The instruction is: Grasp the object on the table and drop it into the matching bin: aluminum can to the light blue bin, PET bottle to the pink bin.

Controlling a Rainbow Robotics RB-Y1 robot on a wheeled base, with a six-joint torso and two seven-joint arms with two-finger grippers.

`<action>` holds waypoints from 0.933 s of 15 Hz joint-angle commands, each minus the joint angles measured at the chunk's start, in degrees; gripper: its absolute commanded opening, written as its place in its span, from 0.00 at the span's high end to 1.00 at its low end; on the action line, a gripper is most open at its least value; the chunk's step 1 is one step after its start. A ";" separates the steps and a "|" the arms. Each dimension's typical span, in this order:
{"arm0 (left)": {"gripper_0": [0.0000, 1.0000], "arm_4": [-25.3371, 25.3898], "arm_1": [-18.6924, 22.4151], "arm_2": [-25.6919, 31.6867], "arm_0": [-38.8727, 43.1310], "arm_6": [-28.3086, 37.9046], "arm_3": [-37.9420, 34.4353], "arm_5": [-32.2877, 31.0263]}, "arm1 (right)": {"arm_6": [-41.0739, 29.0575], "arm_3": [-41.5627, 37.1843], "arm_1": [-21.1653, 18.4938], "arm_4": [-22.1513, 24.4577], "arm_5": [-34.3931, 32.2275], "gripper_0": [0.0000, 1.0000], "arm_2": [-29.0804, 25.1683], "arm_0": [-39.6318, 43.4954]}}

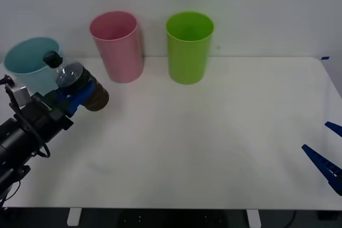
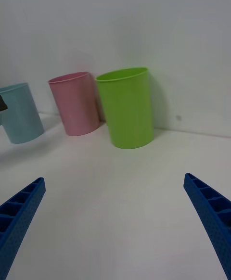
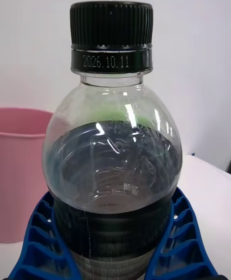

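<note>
White table (image 1: 214, 148), PET bottle (image 3: 113, 155) between left jaws (clamped), tilted

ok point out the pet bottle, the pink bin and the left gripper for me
PET bottle (image 3: 111, 164): left wrist view, clear belly.
pink bin (image 1: 120, 52): front view, outer wall.
left gripper (image 1: 79, 93): front view, blue fingers around the bottle.

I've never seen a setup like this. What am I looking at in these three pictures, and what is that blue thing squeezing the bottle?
It is a two-armed robot at a white table. One camera looks down from above; the other two sit on the wrists. The blue thing is the left gripper, its two ribbed fingers shut on a small PET bottle with a black cap, held above the table. The right gripper waits open at the table's right edge. Along the back stand a light blue bin, a pink bin and a lime green bin.
</note>
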 commanded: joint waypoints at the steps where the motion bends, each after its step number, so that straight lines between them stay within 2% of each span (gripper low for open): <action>1: 1.00 -2.25 0.01 0.76 -2.86 4.71 -1.05 1.04 | 0.00 0.00 0.00 0.00 0.00 0.00 0.00 0.00; 8: 1.00 -10.95 -0.08 3.49 -12.70 16.04 -0.62 5.26 | 0.00 0.00 0.00 0.00 0.00 0.00 0.00 0.00; 14: 1.00 -15.52 0.01 3.93 -21.93 16.40 7.38 7.89 | 0.00 0.00 0.00 0.00 0.00 0.00 0.00 0.00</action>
